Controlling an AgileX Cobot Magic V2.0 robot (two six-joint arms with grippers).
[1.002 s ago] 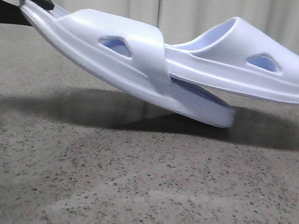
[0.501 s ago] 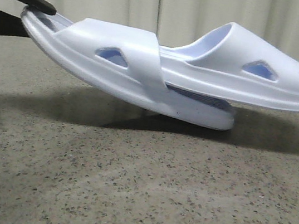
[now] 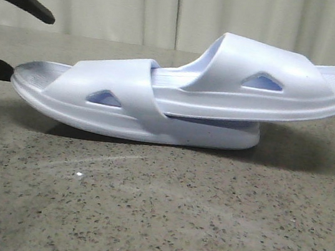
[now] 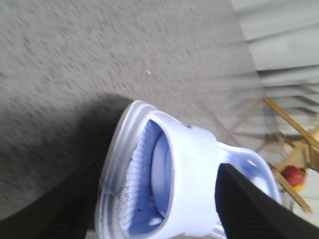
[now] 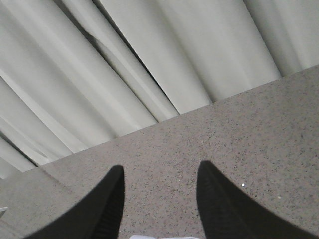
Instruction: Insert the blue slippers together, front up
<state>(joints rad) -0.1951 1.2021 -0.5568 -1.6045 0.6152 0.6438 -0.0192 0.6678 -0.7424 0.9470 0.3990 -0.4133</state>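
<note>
Two blue slippers lie nested on the speckled table. The lower slipper rests flat on its sole. The upper slipper has its heel pushed under the lower one's strap, and its toe end rises to the right. My left gripper is open at the lower slipper's toe, one finger above it and one beside it. In the left wrist view the strap sits between the spread fingers without contact. My right gripper is open over bare table, with a white sliver at the frame's edge.
Pale curtains hang behind the table's far edge. A wooden frame with a red object stands beyond the table in the left wrist view. The right wrist view has curtain folds past the table edge.
The nested slippers came down from a tilted, lifted pose to rest on the table. My left gripper opened and let go of the lower slipper's toe.
</note>
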